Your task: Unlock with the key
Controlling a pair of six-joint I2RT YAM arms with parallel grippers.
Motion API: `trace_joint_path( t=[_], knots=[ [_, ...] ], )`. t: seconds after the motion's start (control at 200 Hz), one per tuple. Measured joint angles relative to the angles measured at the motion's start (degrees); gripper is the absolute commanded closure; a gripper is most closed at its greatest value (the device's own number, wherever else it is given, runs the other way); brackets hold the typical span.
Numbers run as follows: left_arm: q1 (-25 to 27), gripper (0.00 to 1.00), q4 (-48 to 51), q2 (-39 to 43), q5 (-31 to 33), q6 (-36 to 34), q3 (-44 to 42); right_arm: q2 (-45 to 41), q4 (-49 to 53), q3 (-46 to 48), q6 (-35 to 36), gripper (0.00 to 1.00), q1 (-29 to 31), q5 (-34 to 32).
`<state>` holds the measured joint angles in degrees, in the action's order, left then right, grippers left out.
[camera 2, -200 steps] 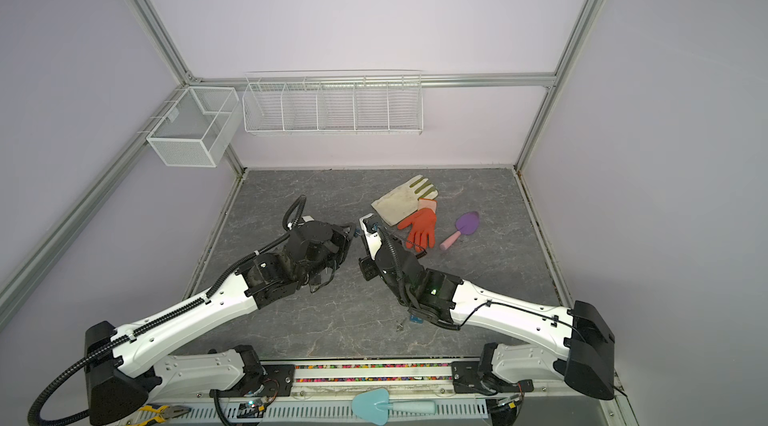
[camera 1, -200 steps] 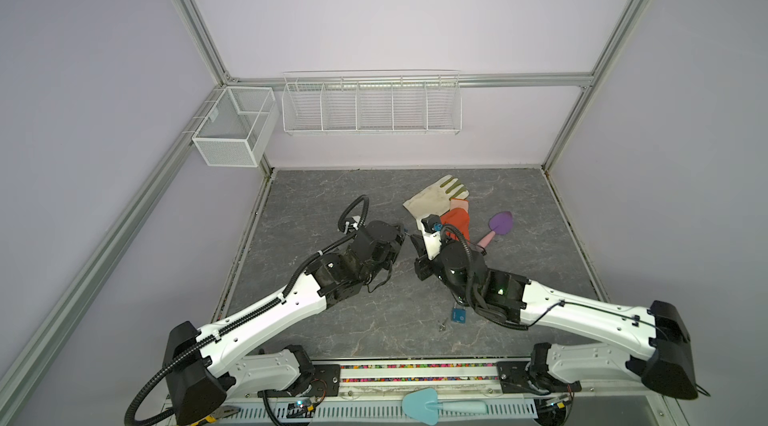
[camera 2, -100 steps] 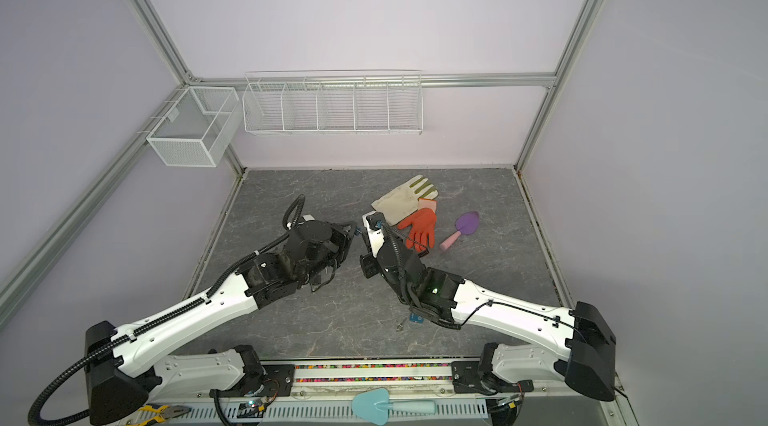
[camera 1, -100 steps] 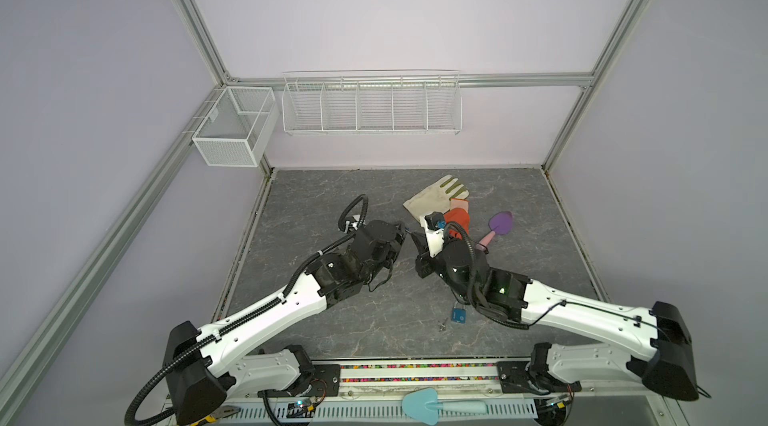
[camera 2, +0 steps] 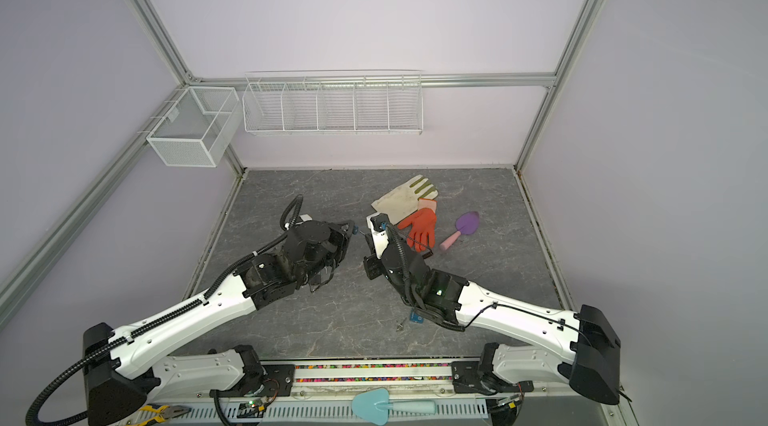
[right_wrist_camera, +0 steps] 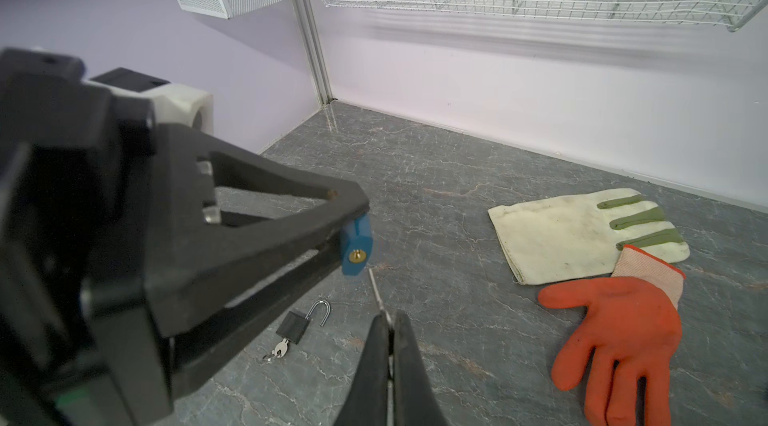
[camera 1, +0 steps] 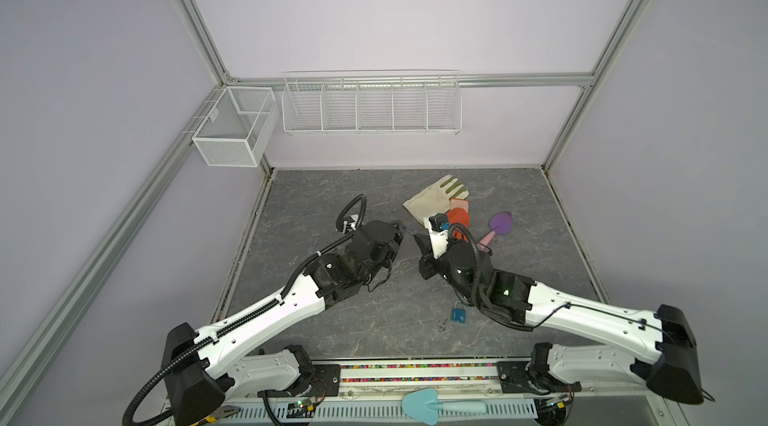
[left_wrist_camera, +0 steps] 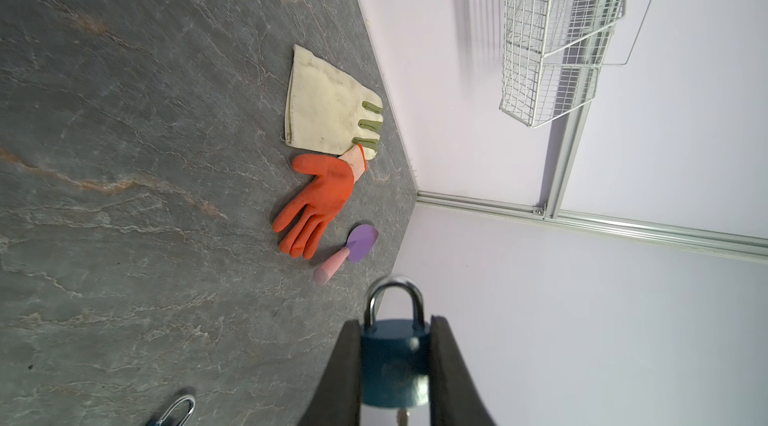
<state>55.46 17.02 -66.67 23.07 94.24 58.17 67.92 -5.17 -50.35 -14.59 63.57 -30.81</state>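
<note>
Blue padlock [right_wrist_camera: 356,242] sitting clamped by its flat sides in left tool [left_wrist_camera: 395,332], held up off grey marbled worktop [right_wrist_camera: 453,179]. Steel shackle [left_wrist_camera: 395,291] closed and pointing away from the wrist, brass keyhole [right_wrist_camera: 357,254] facing right tool [right_wrist_camera: 388,322]. Right tool pinching tight on small silver key [right_wrist_camera: 376,289], blade sticking out toward the padlock. Key tip sitting just beside the padlock's lower edge, not in the keyhole. Any marking on the padlock body showing too blurred to read.

Black padlock [right_wrist_camera: 296,326] lying on worktop below both tools, shackle swung open, keys hanging at its base. Small blue padlock [camera 1: 458,314] lying beside the right forearm in a top view. Cream glove [right_wrist_camera: 582,233] with green fingertips and orange glove [right_wrist_camera: 615,332] lying touching near back wall, purple-and-pink trowel [left_wrist_camera: 353,249] just beside the orange one. Light-blue trowel [camera 1: 432,405] resting on front rail. White wire baskets [camera 1: 370,102] hanging on wall.
</note>
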Motion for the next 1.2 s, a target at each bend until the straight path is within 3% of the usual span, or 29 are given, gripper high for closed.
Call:
trace_joint_path(
  t=[1.199],
  knots=[
    [-0.22, 1.00, -0.20, -0.04, 0.02, 0.00, 0.00, 2.82, -1.31, -2.16, 0.96, 0.94, -0.11, 1.31]
  ],
)
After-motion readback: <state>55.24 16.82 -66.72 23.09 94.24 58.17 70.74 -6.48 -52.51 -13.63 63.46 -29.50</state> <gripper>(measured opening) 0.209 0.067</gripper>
